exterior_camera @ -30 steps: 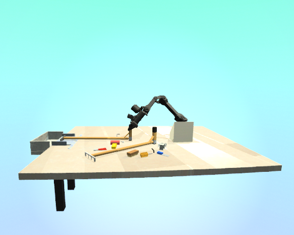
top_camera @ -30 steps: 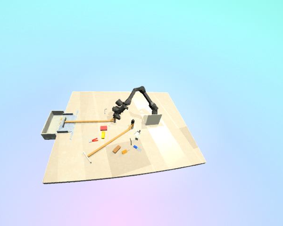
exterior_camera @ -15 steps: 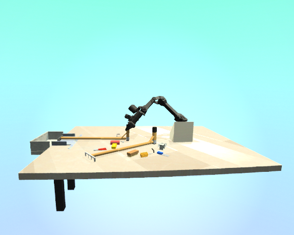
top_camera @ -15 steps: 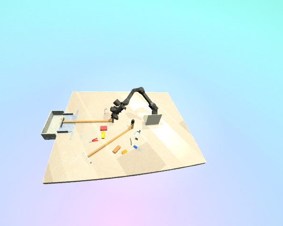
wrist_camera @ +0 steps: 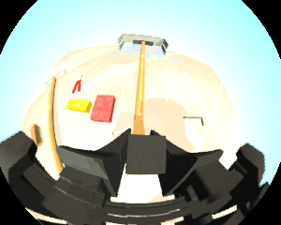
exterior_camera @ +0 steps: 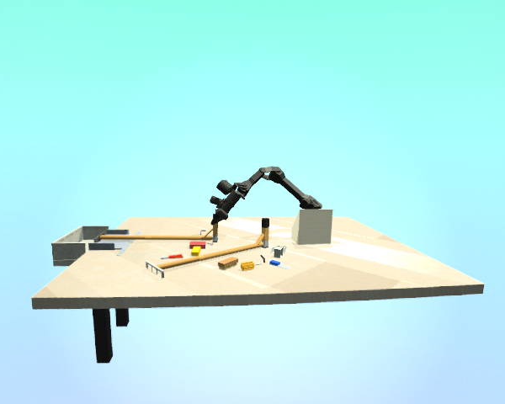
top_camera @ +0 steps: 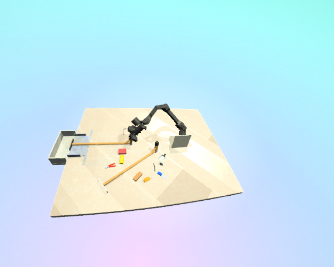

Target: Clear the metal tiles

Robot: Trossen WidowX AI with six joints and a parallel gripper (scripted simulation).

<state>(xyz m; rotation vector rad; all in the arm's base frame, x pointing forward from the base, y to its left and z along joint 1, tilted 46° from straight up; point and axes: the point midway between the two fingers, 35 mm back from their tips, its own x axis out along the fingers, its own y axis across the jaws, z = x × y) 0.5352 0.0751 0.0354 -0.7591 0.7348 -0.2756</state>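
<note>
The long scraper (top_camera: 101, 143) (exterior_camera: 156, 237) (wrist_camera: 140, 89) lies along the table toward the far end, its dark blade at the far edge of the steel plate, by the catch box opening. My gripper (top_camera: 131, 139) (exterior_camera: 215, 222) (wrist_camera: 146, 154) is shut on the scraper's upright grip. The steel bench plate (top_camera: 80, 143) (exterior_camera: 121, 244) has low dark side rails. I make out no separate tile on it; the blade and glare hide part. The grey catch box (top_camera: 54, 161) (exterior_camera: 68, 253) (wrist_camera: 126, 37) hangs at the table's far end. Its contents are too small to tell.
A wooden rake (top_camera: 129, 168) (exterior_camera: 209, 255) (wrist_camera: 51, 112) lies diagonally beside the scraper. Between them are a red block (top_camera: 122, 151) (exterior_camera: 197, 244) (wrist_camera: 103, 108), a yellow block (top_camera: 121, 159) (wrist_camera: 79, 105) and red pliers (top_camera: 111, 165). A hex key (wrist_camera: 193, 117) lies on the scraper's other side.
</note>
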